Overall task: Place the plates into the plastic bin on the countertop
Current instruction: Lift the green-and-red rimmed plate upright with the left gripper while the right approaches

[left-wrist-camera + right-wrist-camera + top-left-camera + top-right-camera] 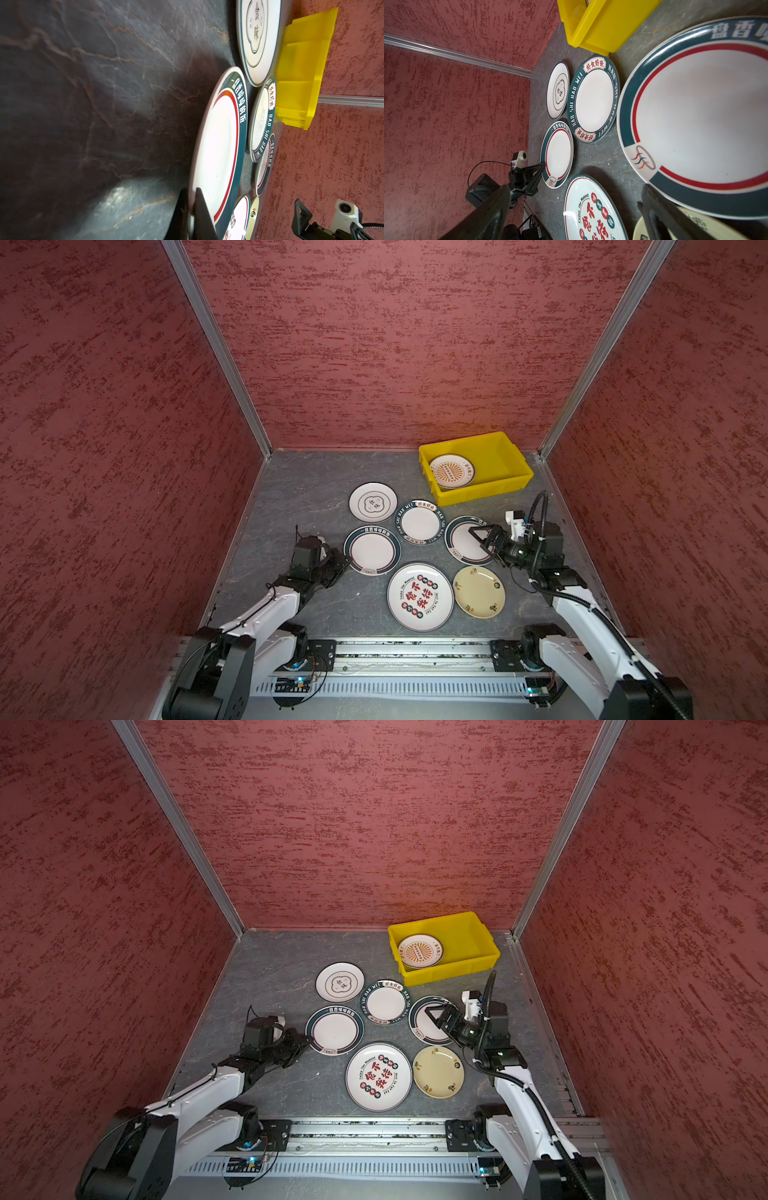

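Note:
Several plates lie on the dark countertop. My left gripper is shut on the left rim of a green-rimmed plate. My right gripper hangs open over another green-rimmed plate, holding nothing. Between them lies a lettered green-rimmed plate. A dark-print white plate lies behind. In front lie a large red-print plate and a cream plate. The yellow plastic bin at the back right holds one orange-print plate.
Red textured walls close in the left, back and right sides. A metal rail with both arm bases runs along the front edge. Bare countertop lies left of the plates and behind them.

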